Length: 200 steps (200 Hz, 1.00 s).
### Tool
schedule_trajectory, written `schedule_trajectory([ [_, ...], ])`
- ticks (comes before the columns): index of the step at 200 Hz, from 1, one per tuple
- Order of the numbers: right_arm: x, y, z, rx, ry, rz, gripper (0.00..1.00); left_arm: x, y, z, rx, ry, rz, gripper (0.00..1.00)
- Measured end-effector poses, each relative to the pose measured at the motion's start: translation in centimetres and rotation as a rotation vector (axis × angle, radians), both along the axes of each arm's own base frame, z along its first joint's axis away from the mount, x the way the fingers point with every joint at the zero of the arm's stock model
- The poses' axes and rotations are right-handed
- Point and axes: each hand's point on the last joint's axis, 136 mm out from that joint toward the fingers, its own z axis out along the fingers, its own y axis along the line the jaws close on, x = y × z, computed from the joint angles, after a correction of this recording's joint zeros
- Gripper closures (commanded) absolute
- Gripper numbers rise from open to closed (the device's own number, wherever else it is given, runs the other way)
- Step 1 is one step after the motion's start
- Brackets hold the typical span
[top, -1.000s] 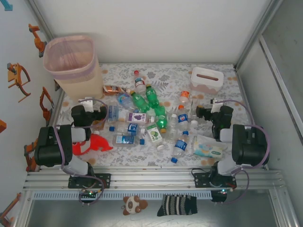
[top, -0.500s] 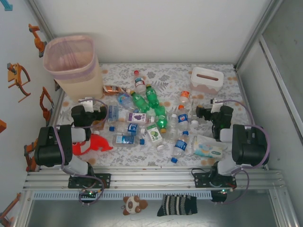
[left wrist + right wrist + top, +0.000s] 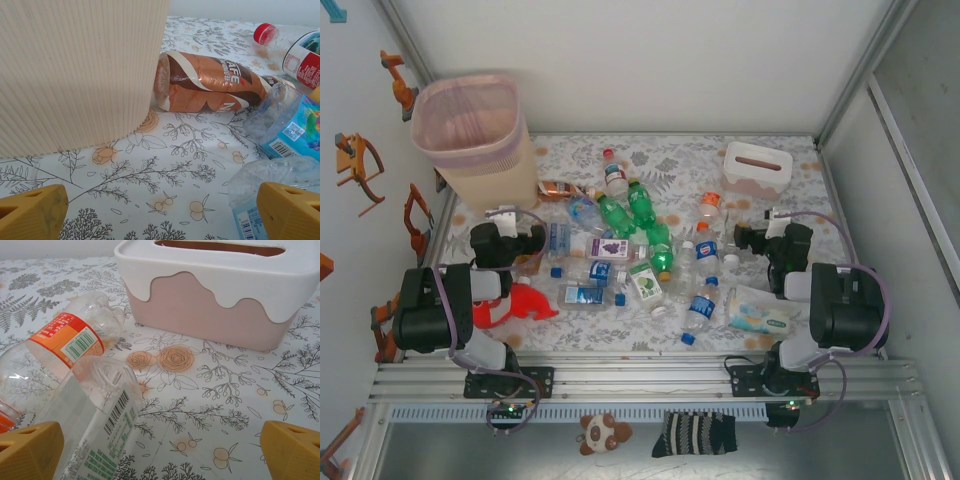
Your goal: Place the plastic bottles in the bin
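Many small plastic bottles lie in a heap mid-table: green ones, clear ones with blue labels. The pink-beige bin stands at the far left corner. My left gripper sits low just in front of the bin, open and empty. In the left wrist view the left gripper faces the bin's ribbed wall, a brown-labelled bottle and a blue-labelled clear bottle. My right gripper is open and empty. In the right wrist view the right gripper has an orange-labelled bottle and a clear bottle to its left.
A white tissue box with a pink base stands at the far right. A red plush fish lies by the left arm, a pale wipes pack by the right arm. A grape-labelled bottle and a green-and-white-labelled one lie among the other bottles. Walls enclose the table.
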Motion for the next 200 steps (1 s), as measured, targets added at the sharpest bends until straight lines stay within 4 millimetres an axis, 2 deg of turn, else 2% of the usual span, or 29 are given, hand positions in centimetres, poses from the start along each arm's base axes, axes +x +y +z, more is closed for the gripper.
schedule_trajectory([
  [77,-0.1,-0.1,-0.1,-0.002,0.008,-0.006,0.01,-0.2,0.1,-0.1,0.001,0.012,0.004,0.04],
  [99,-0.3,-0.2,0.2,-0.002,0.014,-0.012,0.03,-0.3,0.1,0.5,0.003,0.014,0.009,0.04],
  [158,-0.8,-0.6,3.9,-0.013,-0.026,-0.037,0.09,0.1,1.2,5.0,0.049,0.014,0.111,0.04],
  [179,-0.6,-0.6,5.6,-0.007,-0.015,-0.04,0.1,0.1,0.4,6.6,0.074,0.047,0.138,0.04],
  [200,-0.7,-0.6,7.2,0.017,0.005,-0.048,0.15,-0.4,-0.5,7.4,0.07,0.13,0.151,0.03],
])
